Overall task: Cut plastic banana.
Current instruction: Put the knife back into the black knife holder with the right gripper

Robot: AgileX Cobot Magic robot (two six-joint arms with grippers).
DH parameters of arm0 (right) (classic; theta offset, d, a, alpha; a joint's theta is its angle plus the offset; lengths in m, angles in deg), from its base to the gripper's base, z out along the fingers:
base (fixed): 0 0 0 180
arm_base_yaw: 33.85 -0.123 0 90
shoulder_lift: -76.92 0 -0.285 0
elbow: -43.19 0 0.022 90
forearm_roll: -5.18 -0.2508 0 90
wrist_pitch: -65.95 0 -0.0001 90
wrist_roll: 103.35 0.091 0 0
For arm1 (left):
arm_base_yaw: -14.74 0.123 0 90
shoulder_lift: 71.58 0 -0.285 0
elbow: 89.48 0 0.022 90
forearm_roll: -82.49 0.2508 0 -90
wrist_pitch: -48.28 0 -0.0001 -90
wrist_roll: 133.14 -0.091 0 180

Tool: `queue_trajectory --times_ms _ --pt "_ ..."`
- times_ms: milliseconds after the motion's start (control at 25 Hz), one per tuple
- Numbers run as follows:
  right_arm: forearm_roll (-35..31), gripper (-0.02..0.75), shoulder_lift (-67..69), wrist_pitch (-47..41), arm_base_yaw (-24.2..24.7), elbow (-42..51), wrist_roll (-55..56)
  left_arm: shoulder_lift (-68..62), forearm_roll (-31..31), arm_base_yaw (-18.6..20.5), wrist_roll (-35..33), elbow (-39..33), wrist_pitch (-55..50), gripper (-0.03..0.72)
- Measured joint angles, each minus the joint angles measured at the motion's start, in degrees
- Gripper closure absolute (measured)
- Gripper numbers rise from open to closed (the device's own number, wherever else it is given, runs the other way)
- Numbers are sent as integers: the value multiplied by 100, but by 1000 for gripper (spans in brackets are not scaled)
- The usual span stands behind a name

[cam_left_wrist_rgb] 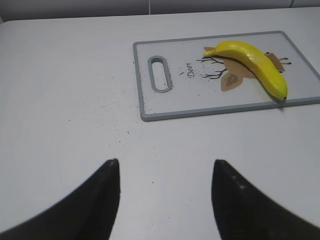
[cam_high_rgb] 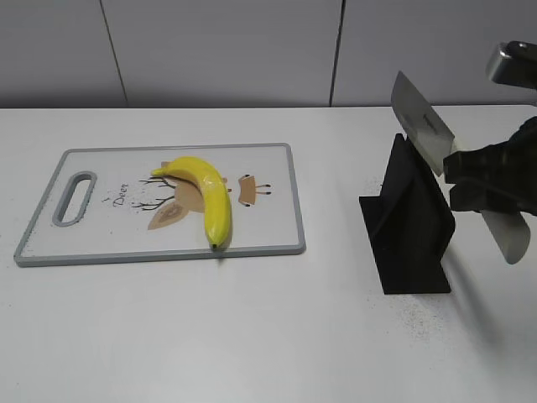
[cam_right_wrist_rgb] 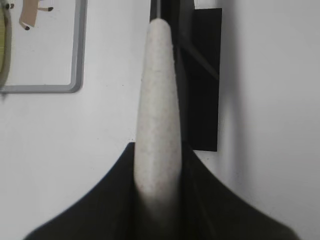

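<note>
Glossy bright yellow plastic banana, curved, with a small dark tip toward the near edge and a stubby stem pointing left, lying whole on the white cutting board with grey rim, handle slot and deer print, on the white table. Right gripper clamped on the pale handle of a cleaver-style knife, blade tilted up above the black knife stand, well apart from the board. Left gripper spread wide and holding nothing, high over bare table near the board's handle end.
</note>
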Motion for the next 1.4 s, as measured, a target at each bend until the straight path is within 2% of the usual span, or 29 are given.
queue_trajectory --times_ms 960,1000,1200,1280,1400 --pt "34 542 307 -311 0 -92 104 0 -4 0 0 0 0 124" --pt "34 507 307 -311 0 -97 104 0 -4 0 0 0 0 124" --pt "34 151 307 -421 0 -195 66 0 -4 0 0 0 0 124" --pt "34 104 268 -563 0 -320 -80 0 -4 0 0 0 0 124" --pt "34 104 25 -764 0 -500 -372 0 -4 0 0 0 0 124"
